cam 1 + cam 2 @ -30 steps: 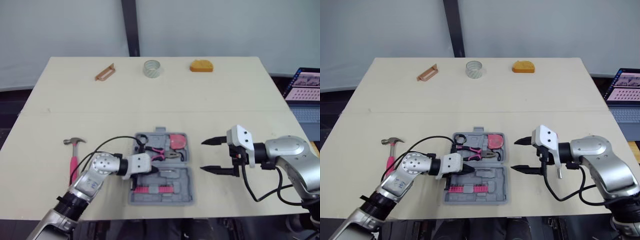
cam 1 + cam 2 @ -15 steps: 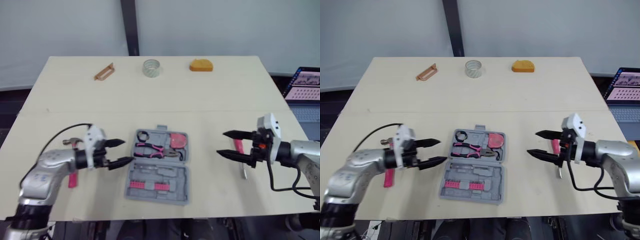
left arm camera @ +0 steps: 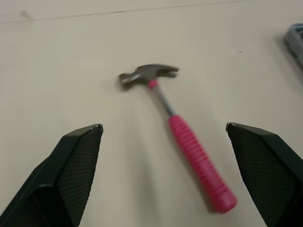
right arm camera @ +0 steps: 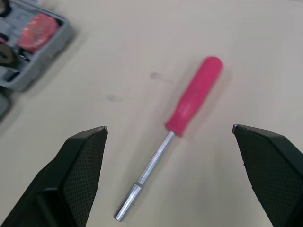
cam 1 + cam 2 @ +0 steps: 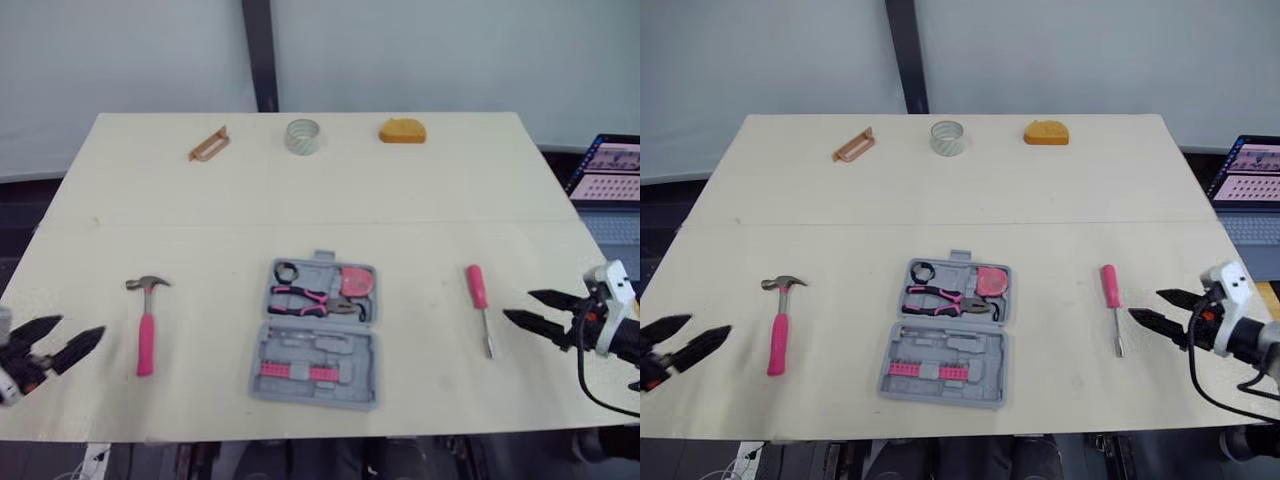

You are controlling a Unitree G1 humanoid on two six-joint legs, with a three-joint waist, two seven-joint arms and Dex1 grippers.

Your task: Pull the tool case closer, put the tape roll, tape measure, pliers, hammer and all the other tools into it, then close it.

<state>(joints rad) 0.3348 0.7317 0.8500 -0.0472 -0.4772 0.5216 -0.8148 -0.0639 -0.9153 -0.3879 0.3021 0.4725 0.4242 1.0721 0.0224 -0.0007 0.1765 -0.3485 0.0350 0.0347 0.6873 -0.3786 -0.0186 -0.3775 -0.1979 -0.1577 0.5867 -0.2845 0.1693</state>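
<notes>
Fingers stand wide apart on both my claws, and neither holds anything. My left gripper [image 5: 81, 325] hangs at the near left edge of the table [image 5: 400, 220], just beside the hammer [image 5: 147, 325] but clear of it. In the left wrist view the hammer lies between my two fingers, steel head away from me, pink handle toward me. My right gripper [image 5: 517, 304] hovers at the near right edge, near the screwdriver [image 5: 480, 305], which lies flat with its pink handle on the far side and its shaft pointing to the near edge.

Between those two tools, apart from both, the tool case [image 5: 322, 333] lies open on the near half of the table. Its far half holds the pliers [image 5: 305, 298] beside a red-pink piece [image 5: 354, 282], possibly a small measure; I cannot tell.

Along the far edge, well apart from the case, sit a brown tool [image 5: 208, 144], the tape roll [image 5: 302, 136] and an orange piece like a slice of bread. A laptop [image 5: 607, 170] stands off the table's right side.
</notes>
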